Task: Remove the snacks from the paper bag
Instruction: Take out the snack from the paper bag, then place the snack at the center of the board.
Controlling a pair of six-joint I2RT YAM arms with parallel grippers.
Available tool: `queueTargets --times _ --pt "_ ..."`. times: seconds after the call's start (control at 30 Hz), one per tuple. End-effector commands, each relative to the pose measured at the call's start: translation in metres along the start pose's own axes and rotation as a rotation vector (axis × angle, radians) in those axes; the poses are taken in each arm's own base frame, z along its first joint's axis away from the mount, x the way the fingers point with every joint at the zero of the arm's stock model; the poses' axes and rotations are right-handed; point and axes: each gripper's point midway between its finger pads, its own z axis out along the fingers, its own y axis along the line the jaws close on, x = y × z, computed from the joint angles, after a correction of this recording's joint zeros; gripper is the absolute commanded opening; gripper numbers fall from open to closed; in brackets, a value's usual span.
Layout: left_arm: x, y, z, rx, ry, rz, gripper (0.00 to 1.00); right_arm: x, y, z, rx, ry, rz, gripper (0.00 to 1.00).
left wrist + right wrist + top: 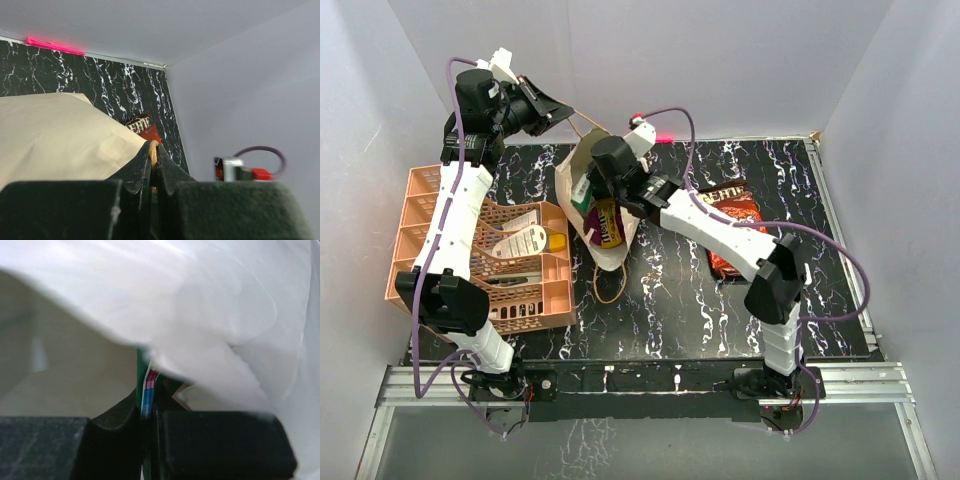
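The paper bag (620, 250) stands on the black table with its mouth open upward. My left gripper (563, 108) is shut on one thin handle (153, 149) and holds it up above the bag (60, 130). My right gripper (592, 185) reaches into the bag's mouth and is shut on the edge of a green snack packet (141, 365), which also shows in the top view (581, 203). A magenta-purple and yellow packet (610, 226) lies inside the bag. A dark brown and red packet (730, 225) lies on the table to the right of the bag and also shows in the left wrist view (142, 127).
An orange mesh basket (425, 215) with white tubes and bottles stands left of the bag. The bag's second handle (610, 285) loops out in front. A pink marker (657, 135) lies at the back wall. Grey walls close in on three sides.
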Motion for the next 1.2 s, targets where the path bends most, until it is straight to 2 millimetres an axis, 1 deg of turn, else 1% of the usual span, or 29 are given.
queueTargets --times 0.0,0.1,0.13,0.17,0.23,0.37,0.47,0.53,0.63,0.7,0.77,0.87,0.93,1.03,1.1,1.17 --pt "-0.029 -0.019 -0.022 -0.012 -0.127 0.040 0.00 -0.094 0.081 -0.077 -0.277 -0.108 0.146 0.07" --pt "-0.033 -0.017 -0.021 -0.032 -0.147 0.028 0.00 -0.109 0.092 -0.101 -0.349 -0.107 0.169 0.07" --pt "-0.034 -0.017 -0.022 -0.035 -0.151 0.026 0.00 -0.118 0.098 -0.117 -0.386 -0.111 0.177 0.07" --pt "-0.035 -0.017 -0.022 -0.037 -0.153 0.025 0.00 -0.124 0.102 -0.128 -0.417 -0.112 0.175 0.07" --pt "-0.035 -0.017 -0.021 -0.035 -0.153 0.023 0.00 -0.134 0.110 -0.149 -0.479 -0.102 0.165 0.07" --pt "-0.031 -0.015 -0.017 -0.026 -0.132 0.017 0.00 -0.145 0.125 -0.192 -0.612 -0.062 0.138 0.07" --pt "-0.027 -0.010 -0.016 -0.036 -0.122 0.020 0.00 -0.156 0.122 -0.226 -0.681 -0.064 0.145 0.07" --pt "-0.027 -0.010 -0.017 -0.039 -0.123 0.024 0.00 -0.165 0.113 -0.248 -0.713 -0.091 0.151 0.07" --pt "-0.027 -0.009 -0.017 -0.039 -0.124 0.026 0.00 -0.177 0.084 -0.271 -0.689 -0.155 0.125 0.07" --pt "-0.026 -0.010 -0.017 -0.038 -0.121 0.027 0.00 -0.184 0.057 -0.278 -0.619 -0.201 0.092 0.07" --pt "-0.026 -0.010 -0.018 -0.038 -0.124 0.029 0.00 -0.187 0.025 -0.283 -0.533 -0.244 0.051 0.07" --pt "-0.026 -0.010 -0.018 -0.038 -0.123 0.033 0.00 -0.186 -0.034 -0.281 -0.353 -0.304 0.005 0.07" --pt "-0.027 -0.010 -0.019 -0.040 -0.127 0.037 0.00 -0.176 -0.083 -0.272 -0.185 -0.319 -0.041 0.07" --pt "-0.027 -0.010 -0.019 -0.041 -0.131 0.038 0.00 -0.178 -0.143 -0.270 0.044 -0.392 -0.083 0.07" --pt "-0.027 -0.009 -0.018 -0.042 -0.131 0.036 0.00 -0.177 -0.167 -0.267 0.145 -0.431 -0.112 0.07" --pt "-0.027 -0.008 -0.017 -0.042 -0.127 0.034 0.00 -0.175 -0.184 -0.264 0.214 -0.457 -0.137 0.07"
